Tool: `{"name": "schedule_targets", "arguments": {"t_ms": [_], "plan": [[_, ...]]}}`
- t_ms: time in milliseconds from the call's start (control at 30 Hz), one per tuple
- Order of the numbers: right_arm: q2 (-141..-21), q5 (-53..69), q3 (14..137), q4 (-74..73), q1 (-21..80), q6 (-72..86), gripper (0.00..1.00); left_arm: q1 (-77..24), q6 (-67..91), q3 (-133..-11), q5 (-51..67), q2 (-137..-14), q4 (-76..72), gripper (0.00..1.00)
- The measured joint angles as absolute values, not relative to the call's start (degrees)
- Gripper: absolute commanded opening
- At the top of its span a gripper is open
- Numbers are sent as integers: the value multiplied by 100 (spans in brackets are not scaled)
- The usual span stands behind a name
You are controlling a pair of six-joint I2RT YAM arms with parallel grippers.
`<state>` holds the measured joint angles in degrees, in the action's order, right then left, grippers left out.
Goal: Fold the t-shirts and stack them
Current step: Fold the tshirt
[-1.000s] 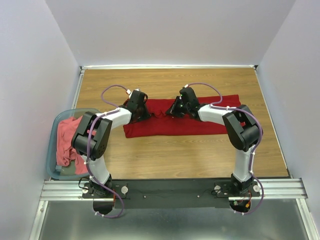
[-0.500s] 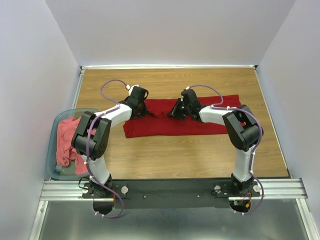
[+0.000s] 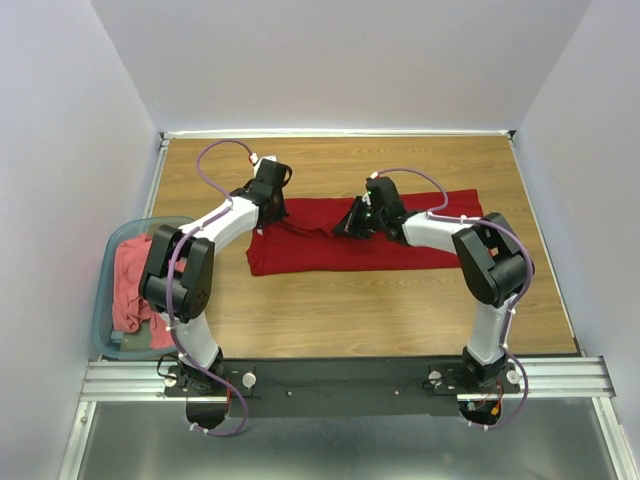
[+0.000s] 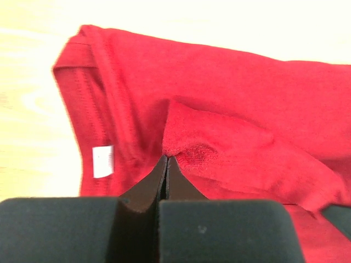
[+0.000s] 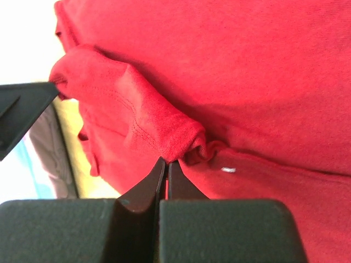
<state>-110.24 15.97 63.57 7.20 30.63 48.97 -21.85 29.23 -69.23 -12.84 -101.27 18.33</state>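
Left end effector clamped on a fold of the deep crimson cloth t-shirt by its collar — right end effector pinching another fold.

I log the flat t-shirt lying crosswise on the table, mid-depth. At its far left corner sits the left gripper; the right gripper is mid-length (both on cloth). The tub at the table's left edge holds the second t-shirt.
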Motion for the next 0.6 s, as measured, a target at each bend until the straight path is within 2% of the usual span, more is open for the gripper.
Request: {"name": "schedule_targets", "arguments": {"t_ms": [600], "plan": [[-10744,2217,6143,705,2853,4713,4,-1955,2438,-6960,-1052,-10127,2128,0]]}}
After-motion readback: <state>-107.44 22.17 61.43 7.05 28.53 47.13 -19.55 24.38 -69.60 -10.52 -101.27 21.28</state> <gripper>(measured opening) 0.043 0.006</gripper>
